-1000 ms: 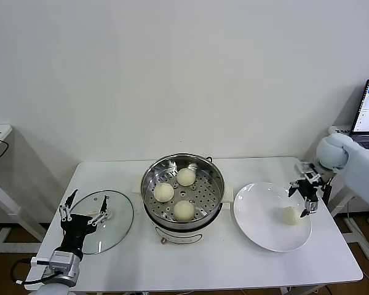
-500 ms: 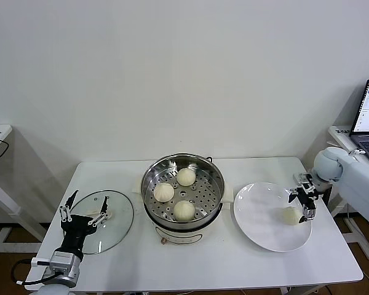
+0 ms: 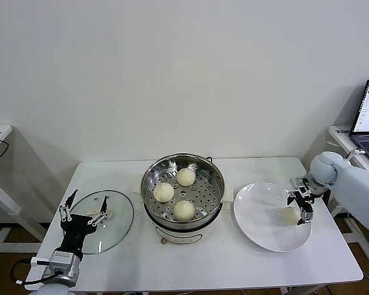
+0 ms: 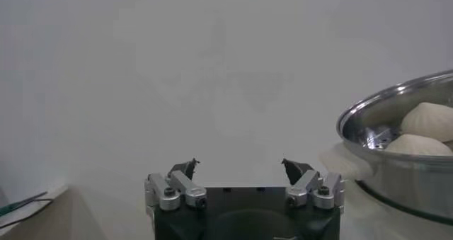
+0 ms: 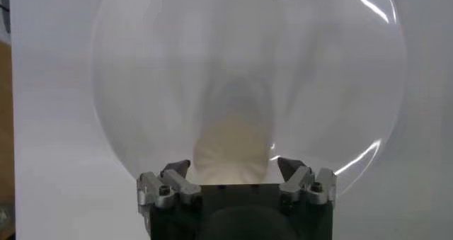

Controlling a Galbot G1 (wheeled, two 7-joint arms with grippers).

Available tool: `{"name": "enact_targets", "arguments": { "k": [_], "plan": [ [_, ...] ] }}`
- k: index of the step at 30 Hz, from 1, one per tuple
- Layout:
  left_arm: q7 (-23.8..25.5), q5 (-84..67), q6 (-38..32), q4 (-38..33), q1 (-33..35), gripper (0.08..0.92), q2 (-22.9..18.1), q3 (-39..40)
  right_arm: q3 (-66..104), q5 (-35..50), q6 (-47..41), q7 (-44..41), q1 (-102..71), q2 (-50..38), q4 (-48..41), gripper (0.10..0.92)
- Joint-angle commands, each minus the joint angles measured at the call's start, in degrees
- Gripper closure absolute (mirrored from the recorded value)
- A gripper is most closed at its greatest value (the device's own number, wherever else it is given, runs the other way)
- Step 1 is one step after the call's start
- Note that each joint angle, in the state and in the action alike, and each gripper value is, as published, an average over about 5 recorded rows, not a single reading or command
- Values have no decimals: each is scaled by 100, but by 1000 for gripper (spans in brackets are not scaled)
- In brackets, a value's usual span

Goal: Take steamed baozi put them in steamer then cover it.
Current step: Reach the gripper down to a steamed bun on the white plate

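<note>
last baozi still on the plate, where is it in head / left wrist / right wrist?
Head view: the baozi lies on the right part of the white plate, under the open right hand.
Left wrist view: not in it; only the steamer with two other buns shows.
Right wrist view: centre, between the hand's fingers, on the plate.
Shared landmark: the white plate, in the head and right wrist views.

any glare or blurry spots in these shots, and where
Head view: even light, soft shadows under the steamer. Right wrist view: bright glints on the plate rim, and the bun at the right end effector looks soft. Left wrist view: the steamer rim shines, the wall is featureless.
</note>
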Motion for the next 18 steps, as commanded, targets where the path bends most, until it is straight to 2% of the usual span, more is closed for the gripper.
{"name": "enact_targets", "arguments": {
  "k": [1, 11, 18],
  "plan": [
    [3, 10, -2, 31, -9, 177, 1, 16, 122, -225, 44, 22, -101, 59, -53, 203],
    [3, 20, 0, 36, -9, 177, -10, 31, 196, -275, 65, 12, -170, 114, -63, 215],
    [3, 20, 1, 18, -2, 177, -17, 34, 183, -283, 74, 8, -158, 130, -61, 334]
  ]
}}
